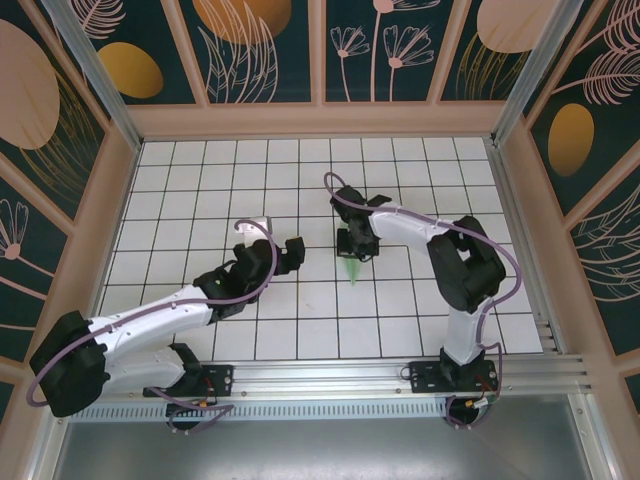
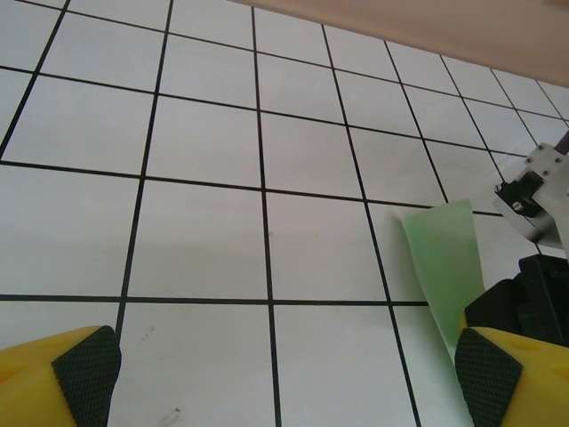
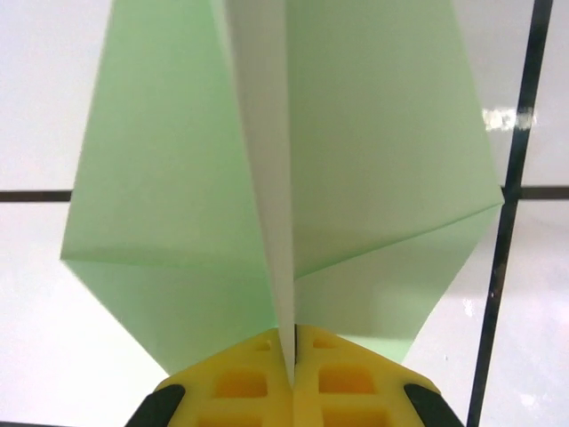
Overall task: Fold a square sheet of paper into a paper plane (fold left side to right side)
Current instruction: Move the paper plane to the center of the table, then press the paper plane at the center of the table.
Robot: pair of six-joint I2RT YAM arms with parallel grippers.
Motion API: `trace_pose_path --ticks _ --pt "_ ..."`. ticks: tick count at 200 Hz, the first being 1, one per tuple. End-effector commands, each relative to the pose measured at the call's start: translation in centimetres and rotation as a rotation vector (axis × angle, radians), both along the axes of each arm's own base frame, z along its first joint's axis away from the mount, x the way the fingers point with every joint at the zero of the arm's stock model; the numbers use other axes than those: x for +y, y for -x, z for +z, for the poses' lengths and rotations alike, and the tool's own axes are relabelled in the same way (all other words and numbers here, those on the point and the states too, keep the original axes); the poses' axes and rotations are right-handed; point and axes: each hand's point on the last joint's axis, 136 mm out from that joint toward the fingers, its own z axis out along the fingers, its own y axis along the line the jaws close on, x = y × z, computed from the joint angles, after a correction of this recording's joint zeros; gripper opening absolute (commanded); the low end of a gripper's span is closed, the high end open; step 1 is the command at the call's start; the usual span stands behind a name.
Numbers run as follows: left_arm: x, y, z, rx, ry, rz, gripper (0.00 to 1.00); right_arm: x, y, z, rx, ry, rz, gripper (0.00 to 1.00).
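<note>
My right jaws are pinched shut on the centre fold of the paper plane [image 3: 178,178], held over mid-worktop [image 1: 200,180]. My left jaws gape empty nearby. Folding looks finished; I judge only setting it down remains.

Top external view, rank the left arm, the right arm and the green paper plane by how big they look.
1. The left arm, stretched out long, looks largest.
2. The right arm, folded up, looks slightly smaller; it's a close call.
3. The paper plane, a small green sliver partly hidden under the right gripper.
</note>
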Motion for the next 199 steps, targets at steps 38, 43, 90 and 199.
trace_pose_path --ticks 38,43,90,199 --pt "0.6 0.0 0.0 -0.003 -0.016 0.016 0.99 -0.2 0.7 -1.5 0.049 0.086 0.019 0.00" --pt "0.5 0.0 0.0 -0.002 -0.016 0.014 0.99 -0.2 0.8 -1.6 0.052 0.089 0.020 0.00" --pt "0.5 0.0 -0.2 0.004 -0.023 0.015 0.98 -0.1 1.0 -2.1 0.059 0.101 0.033 0.02" --pt "0.2 -0.3 -0.3 0.007 -0.031 0.010 0.99 -0.1 0.4 0.0 0.030 0.139 0.064 0.18"
